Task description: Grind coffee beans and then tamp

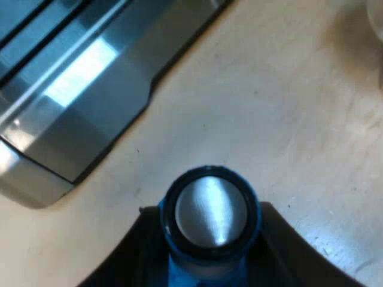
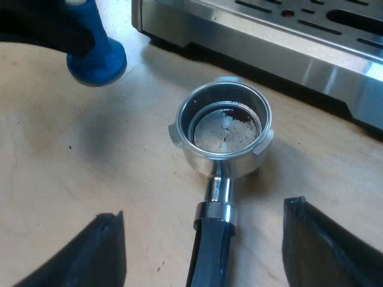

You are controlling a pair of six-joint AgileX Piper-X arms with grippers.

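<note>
My left gripper [image 1: 206, 239] is closed around the blue tamper [image 1: 210, 210], the espresso machine [image 1: 72, 89] close ahead. My right gripper [image 2: 203, 213] is wide open and empty; the metal holder [image 2: 222, 142] lies on the table [image 2: 78, 167], its handle between the fingers, not touched.

The table [image 1: 269, 113] is a pale wood top with a faint grain, smooth and matt. Small dark specks [image 2: 69, 147] are scattered over it, along with a few fine scratches. The light is soft and cool, and it leaves blurred grey shadows [image 2: 105, 134] with no hard edges on the wood.
</note>
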